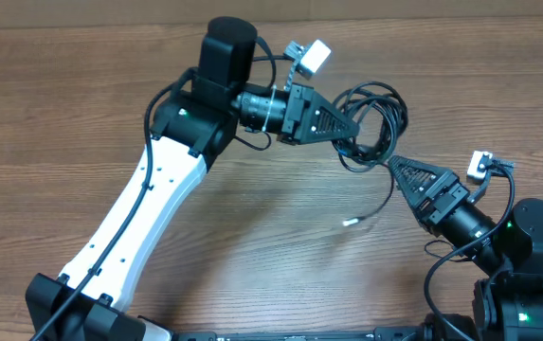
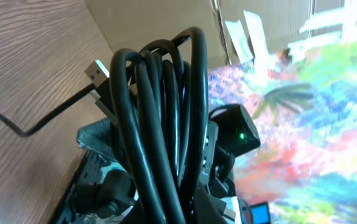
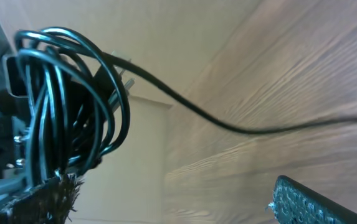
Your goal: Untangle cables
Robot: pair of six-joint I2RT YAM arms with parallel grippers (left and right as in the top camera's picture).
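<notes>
I have the cables (image 1: 377,112) bunched in loops toward the far right of the table (image 1: 252,246), between my two arms. My left gripper (image 1: 349,133) is clamped tight on the left side of the bundle. In its wrist view the coils rise straight out of the closed jaws.

My right gripper (image 1: 396,163) sits just to the near right of the bundle, jaws spread wide and holding nothing. Its wrist view shows one finger pad (image 3: 303,200) well clear of the coils.

One loose strand (image 3: 253,131) trails away from the bunch and ends in a small plug tip (image 1: 350,224) hanging above the wood nearer to me.

I judge this to be the picking-apart step, where one arm anchors while the other looks for a strand to take. Next I need to close the right claw on a single loop or on that loose strand, not the whole bunch. Then I draw it away to the right without dragging the rest along.
</notes>
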